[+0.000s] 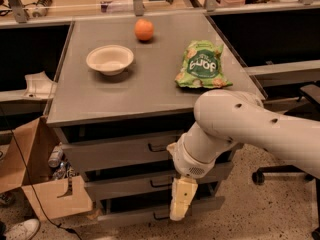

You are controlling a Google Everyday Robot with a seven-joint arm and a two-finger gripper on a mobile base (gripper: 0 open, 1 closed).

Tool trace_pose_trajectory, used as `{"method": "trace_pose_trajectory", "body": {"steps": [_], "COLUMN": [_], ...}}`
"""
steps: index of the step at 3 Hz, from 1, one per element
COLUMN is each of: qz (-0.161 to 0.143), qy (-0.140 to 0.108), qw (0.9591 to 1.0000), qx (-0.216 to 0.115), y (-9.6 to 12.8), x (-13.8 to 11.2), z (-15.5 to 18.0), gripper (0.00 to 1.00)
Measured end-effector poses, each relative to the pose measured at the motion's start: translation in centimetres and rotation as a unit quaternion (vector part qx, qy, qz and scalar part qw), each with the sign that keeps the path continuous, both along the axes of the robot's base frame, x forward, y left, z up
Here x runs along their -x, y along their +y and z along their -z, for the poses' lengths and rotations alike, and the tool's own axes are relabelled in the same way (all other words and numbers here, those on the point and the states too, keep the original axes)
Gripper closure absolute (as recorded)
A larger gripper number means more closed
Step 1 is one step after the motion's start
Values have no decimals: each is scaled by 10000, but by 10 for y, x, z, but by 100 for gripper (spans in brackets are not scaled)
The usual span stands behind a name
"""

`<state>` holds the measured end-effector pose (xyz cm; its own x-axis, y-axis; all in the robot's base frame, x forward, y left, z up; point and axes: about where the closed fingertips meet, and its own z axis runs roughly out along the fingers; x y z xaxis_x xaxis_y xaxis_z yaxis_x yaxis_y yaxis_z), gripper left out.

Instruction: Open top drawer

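The top drawer point(115, 153) is the uppermost grey metal front under the grey cabinet top point(150, 91). Its small dark loop handle point(158, 146) sits at centre, and the front looks pushed in. Two more grey drawers, the middle drawer point(130, 184) and the bottom drawer point(135, 215), lie below it. My gripper point(180, 199) hangs pointing down from the white arm point(240, 126), in front of the middle and bottom drawers. It is below and a little right of the top drawer's handle and is not touching it.
On the cabinet top lie an orange point(144, 30), a white bowl point(110, 59) and a green snack bag point(202, 65). An open cardboard box point(35, 189) stands on the floor at left. An office chair base point(287, 171) is at right. A shoe point(20, 230) is at the bottom left.
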<state>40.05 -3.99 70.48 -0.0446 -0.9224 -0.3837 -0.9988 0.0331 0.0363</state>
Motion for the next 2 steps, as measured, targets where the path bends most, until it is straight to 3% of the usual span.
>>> {"method": "trace_pose_trajectory", "body": {"steps": [1, 2], "qz": [-78, -122], "qy": [-115, -142], "qw": [9997, 9996], "qx": [-205, -221], "y": [3, 3], "x": [-33, -42], "z": [29, 32], "gripper": [0, 0]}}
